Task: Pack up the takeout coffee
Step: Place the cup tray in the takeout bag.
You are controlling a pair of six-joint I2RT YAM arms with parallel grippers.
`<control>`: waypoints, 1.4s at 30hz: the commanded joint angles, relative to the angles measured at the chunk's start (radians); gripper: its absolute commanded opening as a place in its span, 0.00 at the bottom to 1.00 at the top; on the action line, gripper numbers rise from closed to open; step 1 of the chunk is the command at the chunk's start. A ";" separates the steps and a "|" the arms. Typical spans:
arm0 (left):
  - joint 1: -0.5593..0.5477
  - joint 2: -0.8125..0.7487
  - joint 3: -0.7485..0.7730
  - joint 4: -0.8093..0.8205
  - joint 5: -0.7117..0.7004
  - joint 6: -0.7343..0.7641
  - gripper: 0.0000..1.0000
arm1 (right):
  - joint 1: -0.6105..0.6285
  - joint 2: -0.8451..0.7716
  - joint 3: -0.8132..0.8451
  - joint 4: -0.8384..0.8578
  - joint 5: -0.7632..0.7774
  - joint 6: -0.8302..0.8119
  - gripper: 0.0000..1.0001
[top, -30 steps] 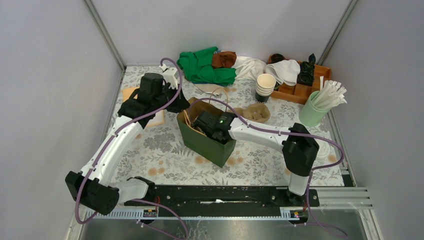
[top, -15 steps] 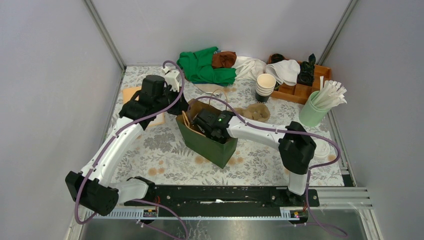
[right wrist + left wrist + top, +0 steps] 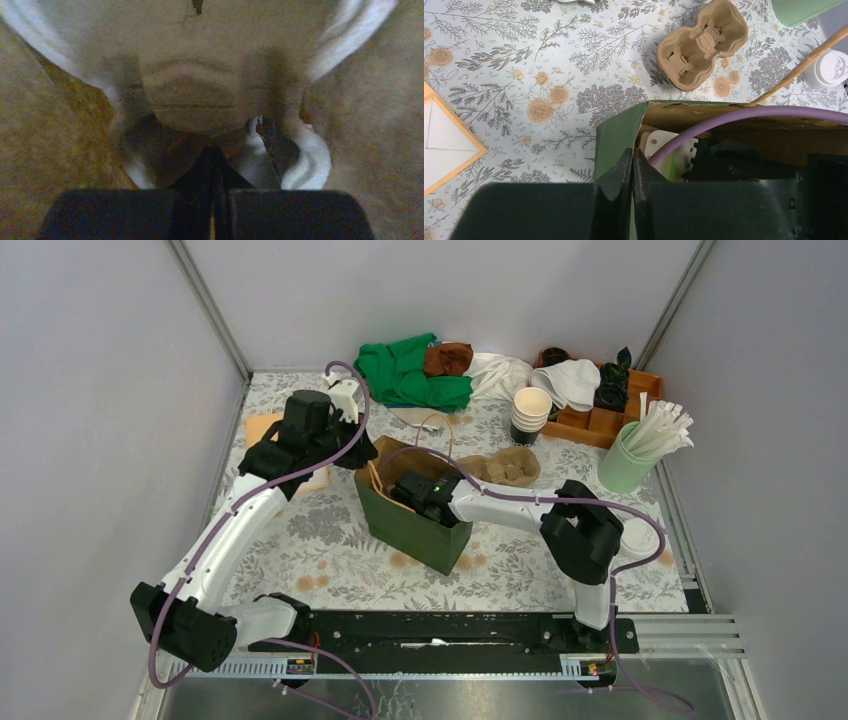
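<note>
The left gripper (image 3: 632, 167) is seen pinched shut on the rim of the green bag (image 3: 616, 137). The right gripper (image 3: 212, 167) is down inside it, jaws pressed together on nothing that can be made out, while the coffee (image 3: 828, 67) stands on the table (image 3: 499, 60), well apart from both, past the bag's far wall. The coffee is judged light, thin-walled and spillable, best taken round the paper wall just below the top and kept upright. The pinched rim is shown only by the left wrist view; from the right wrist, just a blurred bag interior is given.

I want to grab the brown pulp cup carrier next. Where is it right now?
In the top view the cup carrier lies right of centre, just beyond the green bag and in front of the stack of paper cups.
</note>
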 commanded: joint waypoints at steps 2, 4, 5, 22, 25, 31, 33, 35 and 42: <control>-0.004 -0.012 0.052 0.034 -0.013 0.012 0.05 | -0.009 0.030 -0.025 0.017 -0.024 -0.003 0.00; -0.004 -0.011 0.049 0.034 -0.009 0.012 0.04 | -0.009 0.041 -0.026 0.019 -0.027 -0.003 0.00; -0.004 -0.011 0.050 0.035 -0.007 0.013 0.05 | -0.010 0.046 -0.026 0.020 -0.029 -0.003 0.00; -0.008 -0.017 0.075 0.033 -0.003 0.030 0.05 | -0.036 0.152 0.013 -0.044 -0.096 0.012 0.00; -0.008 -0.013 0.078 0.029 -0.007 0.033 0.05 | -0.037 0.146 0.020 -0.047 -0.094 0.008 0.00; -0.008 -0.015 0.062 0.028 -0.013 0.032 0.04 | -0.036 0.052 0.069 -0.043 -0.050 -0.007 0.00; -0.008 -0.016 0.055 0.028 -0.015 0.032 0.04 | -0.036 0.010 0.082 -0.036 -0.035 -0.014 0.00; -0.008 -0.019 0.051 0.028 -0.013 0.032 0.05 | -0.036 -0.026 0.093 -0.030 -0.023 -0.021 0.00; -0.019 -0.021 0.041 0.029 0.000 0.031 0.04 | -0.037 -0.129 0.094 0.042 -0.036 -0.030 0.00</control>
